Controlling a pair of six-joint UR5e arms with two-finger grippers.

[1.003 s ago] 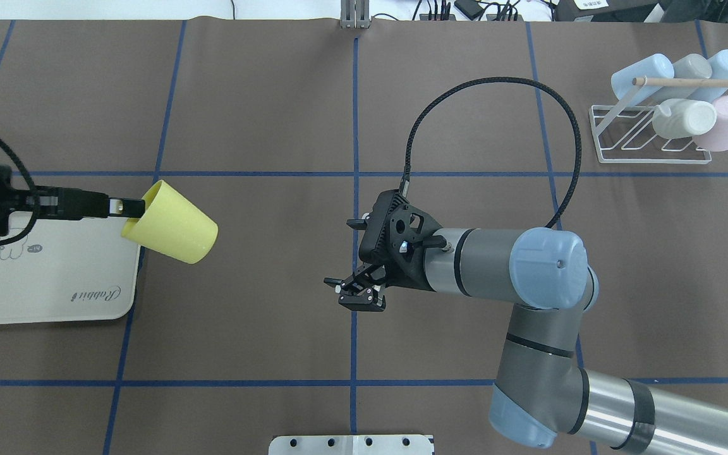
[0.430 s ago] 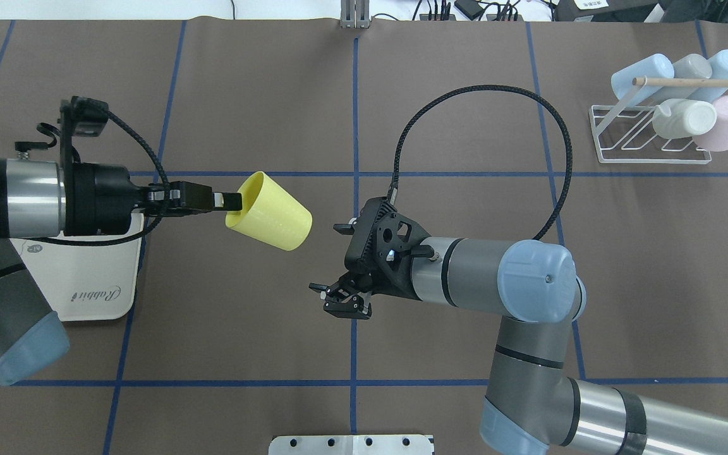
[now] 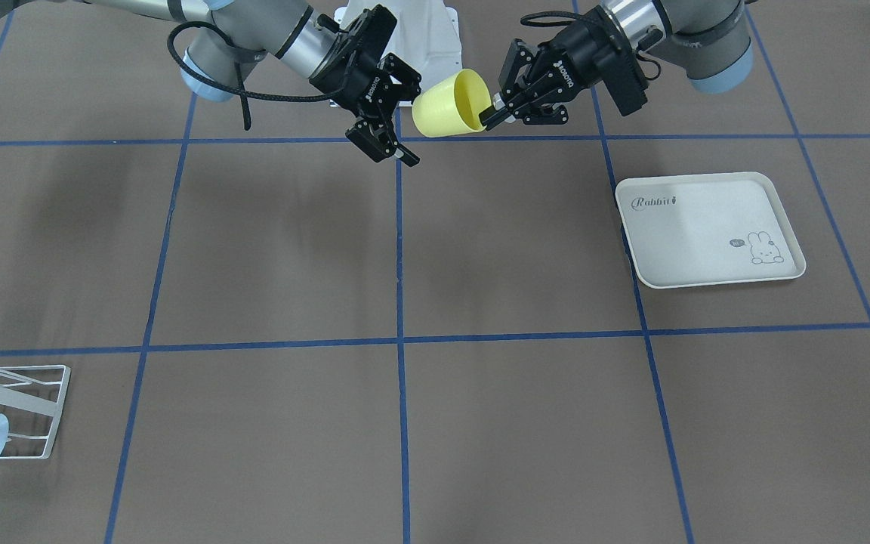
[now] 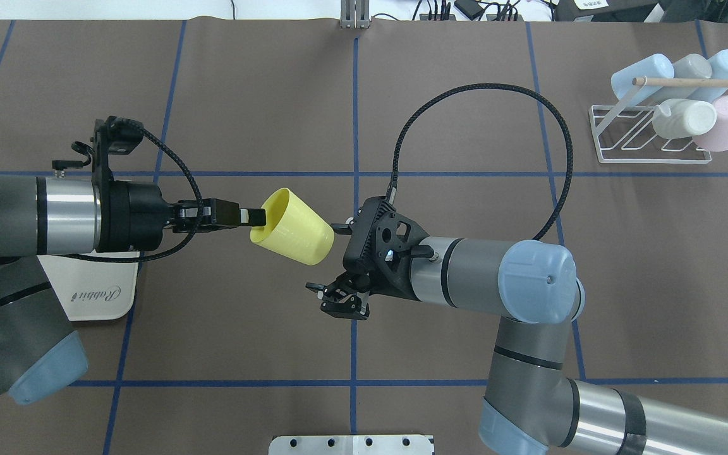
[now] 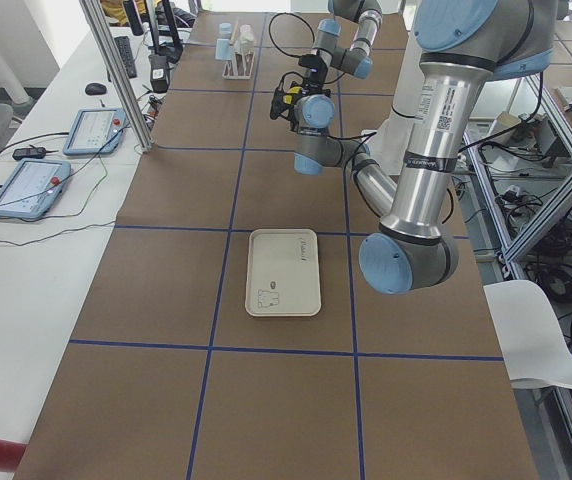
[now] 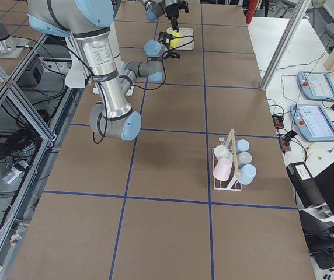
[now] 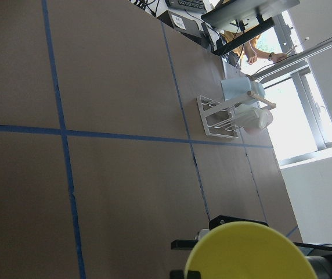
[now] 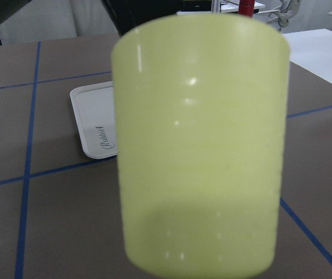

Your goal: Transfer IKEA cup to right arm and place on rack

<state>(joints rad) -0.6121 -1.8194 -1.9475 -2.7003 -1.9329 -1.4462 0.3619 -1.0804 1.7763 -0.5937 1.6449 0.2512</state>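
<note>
The front-facing view shows both grips most plainly. The left gripper (image 3: 489, 117) has its fingers drawn narrow, nipping the rim of the yellow cup (image 3: 450, 103). The right gripper (image 3: 409, 121) has its fingers spread wide, one above and one below the cup's closed base. Whether they touch the base cannot be told.

The overhead view adds that the cup hangs on its side in the air, mouth toward the left fingers and base toward the right ones. It also shows the rack (image 4: 596, 136), well apart from the right fingers on the side away from the cup.

The right wrist view shows no fingers. The cup fills it as a smooth, slightly glossy plastic cone with faint rings around its tapered wall. The left wrist view catches only a round yellow edge at the bottom.

The rack is thin white wire with slanted prongs under a pale wooden rod (image 4: 699, 82), and it carries pastel cups (image 4: 686, 117). The cream tray (image 3: 707, 227), round-cornered with a rabbit drawing, lies flat on the brown mat (image 3: 269, 249), which is crossed by blue tape, well apart from the left fingers.
</note>
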